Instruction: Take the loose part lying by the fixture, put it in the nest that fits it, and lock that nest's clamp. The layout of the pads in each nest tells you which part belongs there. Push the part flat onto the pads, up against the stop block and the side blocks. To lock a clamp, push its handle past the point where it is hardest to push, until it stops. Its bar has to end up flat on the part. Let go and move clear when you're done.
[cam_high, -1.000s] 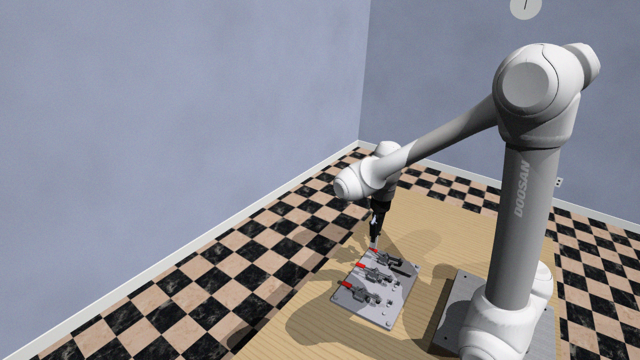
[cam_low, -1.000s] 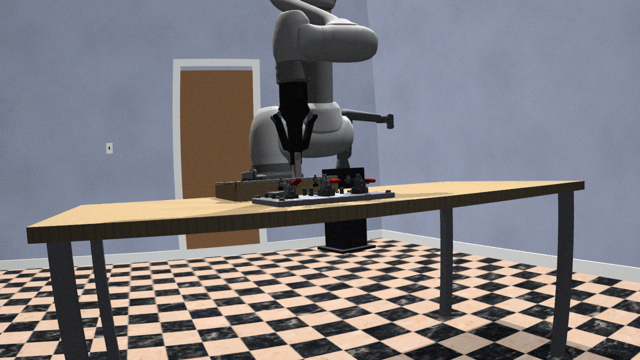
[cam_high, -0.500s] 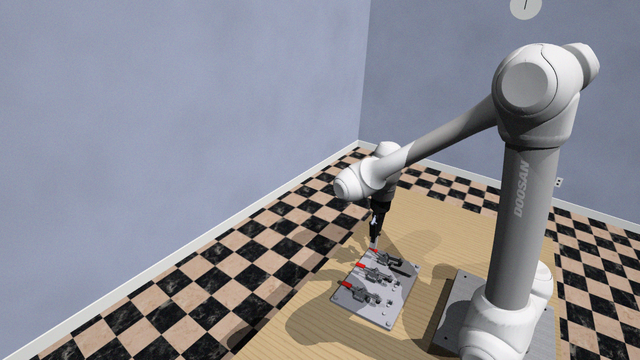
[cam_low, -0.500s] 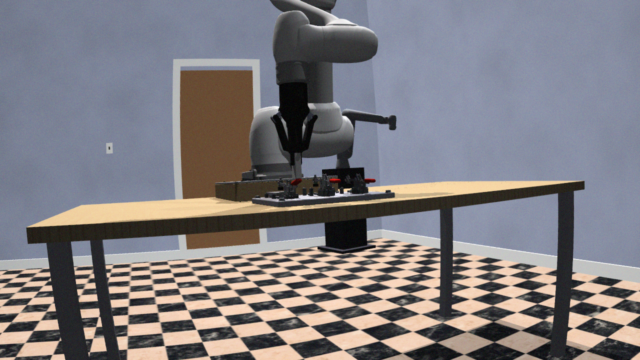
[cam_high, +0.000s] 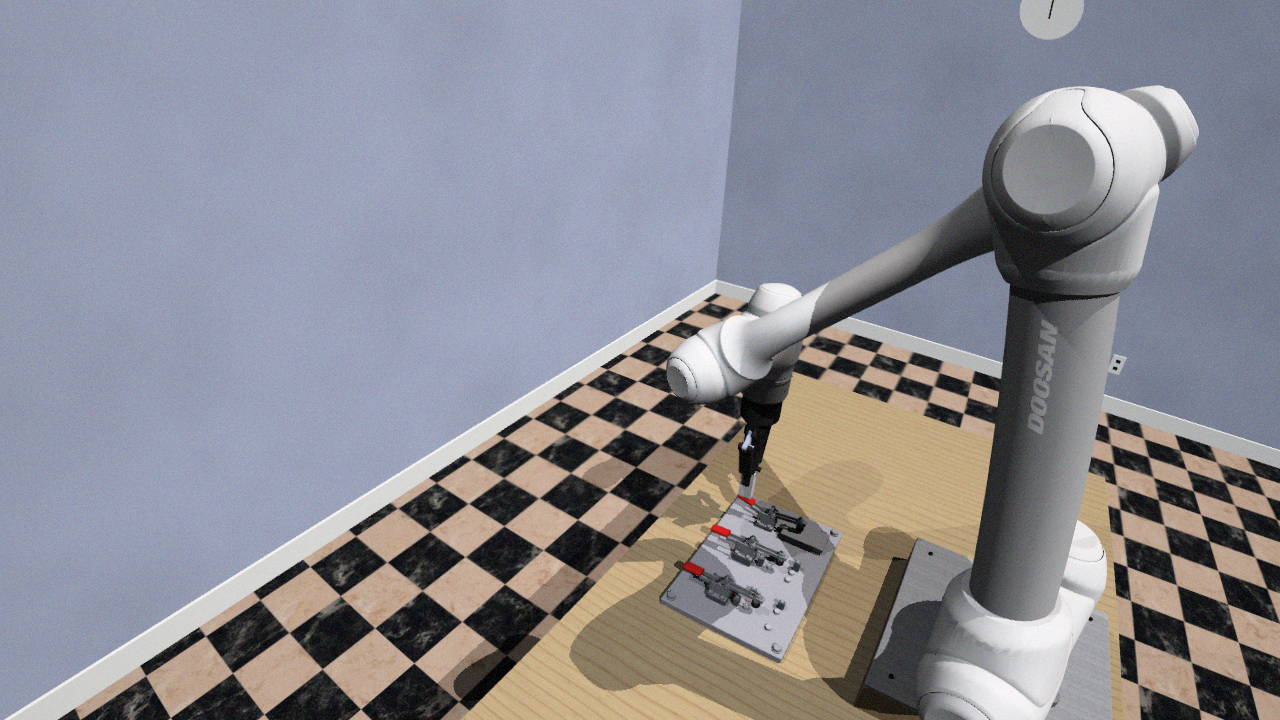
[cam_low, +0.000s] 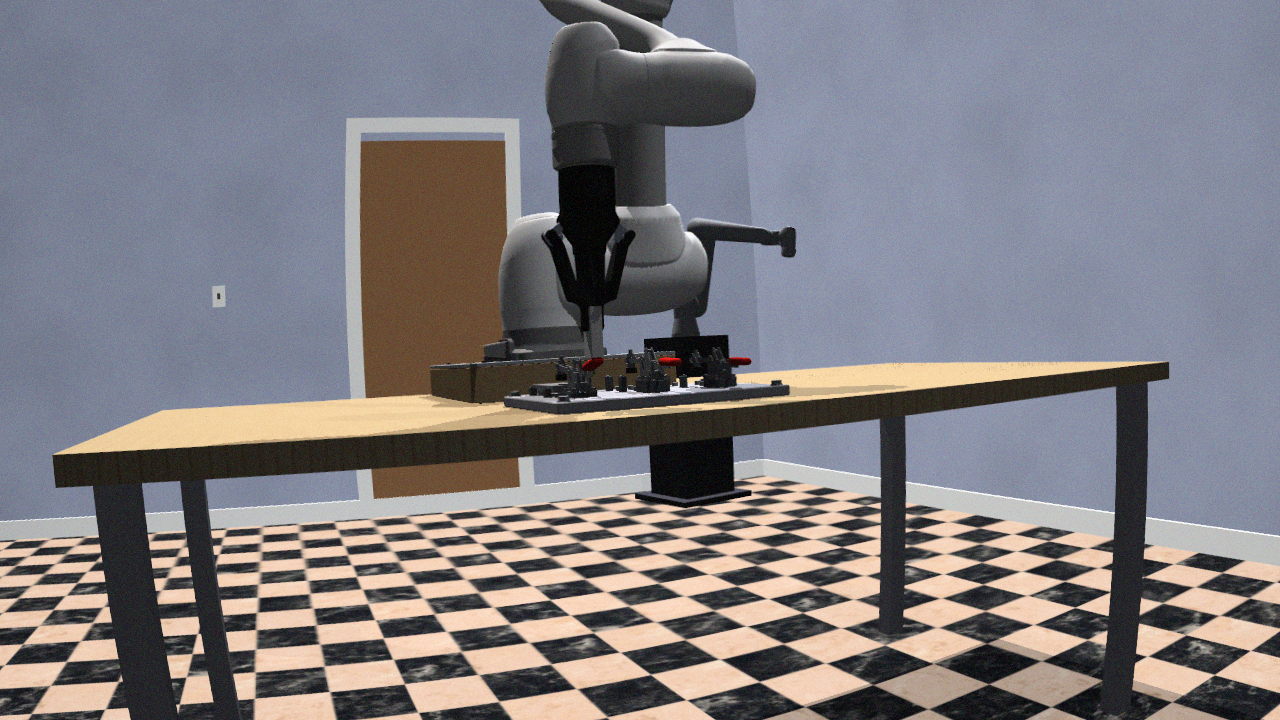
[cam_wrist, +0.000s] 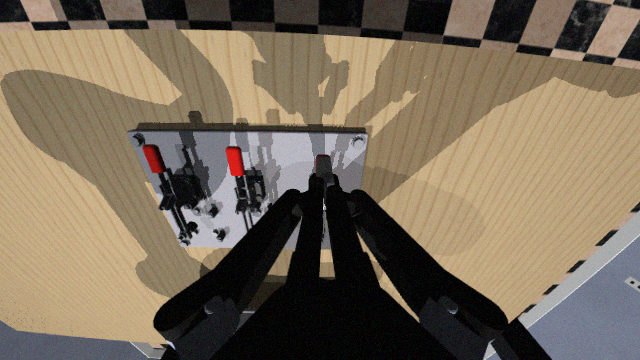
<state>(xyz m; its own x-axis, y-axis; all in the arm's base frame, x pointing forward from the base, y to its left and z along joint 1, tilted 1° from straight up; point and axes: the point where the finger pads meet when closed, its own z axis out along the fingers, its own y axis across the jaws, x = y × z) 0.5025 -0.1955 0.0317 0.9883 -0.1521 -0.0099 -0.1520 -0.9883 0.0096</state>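
Observation:
The grey fixture plate (cam_high: 751, 573) lies on the wooden table and carries three toggle clamps with red handles. A dark flat part (cam_high: 808, 537) sits in the far nest, and that nest's clamp (cam_high: 776, 518) reaches toward it. My gripper (cam_high: 748, 488) is shut with nothing between the fingers. It points straight down, with its tips at the red handle (cam_high: 747, 499) of the far clamp. In the wrist view the fingertips (cam_wrist: 324, 192) hide most of that handle. From the side, the tips (cam_low: 590, 344) stand just above the handle (cam_low: 591, 363). I cannot tell whether the bar lies flat on the part.
The other two clamps, with red handles (cam_high: 719, 531) (cam_high: 691, 568), stand over nests that hold only pads. The arm's grey base plate (cam_high: 904, 617) is close beside the fixture. The table edge runs just past the fixture's handle side.

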